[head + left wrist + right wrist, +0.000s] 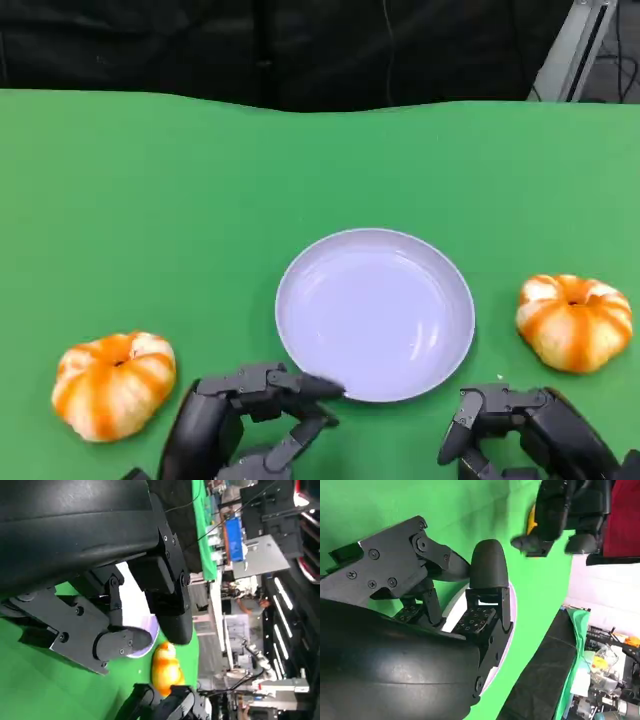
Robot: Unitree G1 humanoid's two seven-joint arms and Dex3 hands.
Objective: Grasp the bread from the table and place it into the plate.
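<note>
Left robot hand [255, 415] fingers apart, holding nothing, beside plate [375, 313], right robot hand [520, 430] likewise empty, nearly closed.

A robotics lab or test hall is showing here, not a home. A plain green cloth [200, 200] is covering the counter like a staged test surface, with black drapery [300, 50] hanging behind it. Past the counter's edge, the left wrist view is taking in an open hall with metal frames and equipment [270, 525], a blue box [233, 539] on another green-covered bench, and rows of strip lights [287, 610] running overhead.
</note>
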